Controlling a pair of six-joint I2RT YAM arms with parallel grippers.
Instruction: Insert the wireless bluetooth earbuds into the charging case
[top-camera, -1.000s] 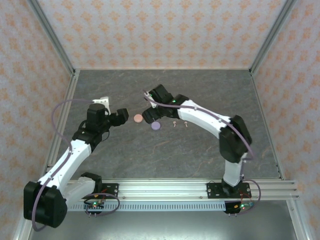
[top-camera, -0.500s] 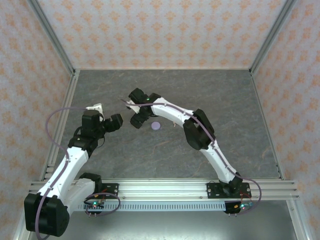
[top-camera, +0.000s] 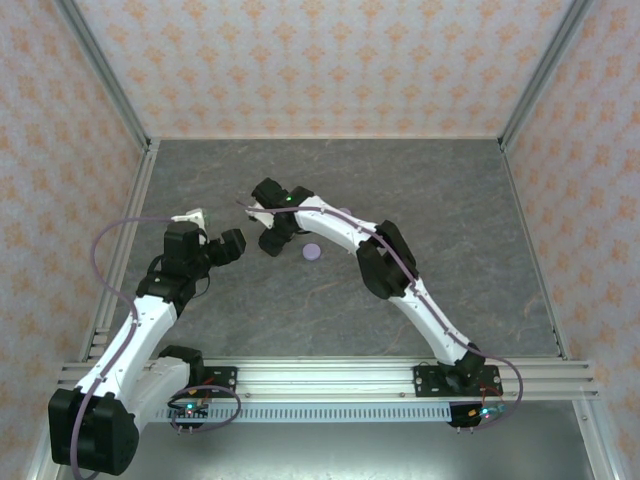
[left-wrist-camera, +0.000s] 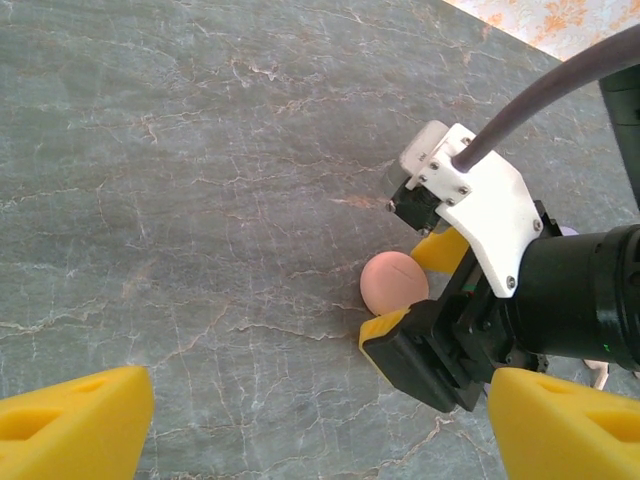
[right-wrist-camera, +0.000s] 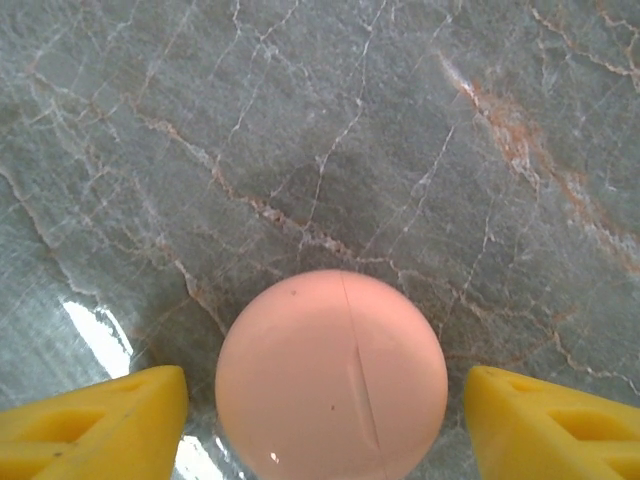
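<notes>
Right arm stretched low and far to the left across the table (top-camera: 470, 200), wrist pitched down. Right gripper (right-wrist-camera: 327, 420): jaws open, straddling the pink case (right-wrist-camera: 331, 370), which lies flat mid-table; slim gap each side, no contact. Left arm reaches forward, elbow bent. Left gripper (top-camera: 234, 246) points right toward the case, jaws wide apart, empty. Lavender disc (top-camera: 312, 252) lies just right of the right gripper.
</notes>
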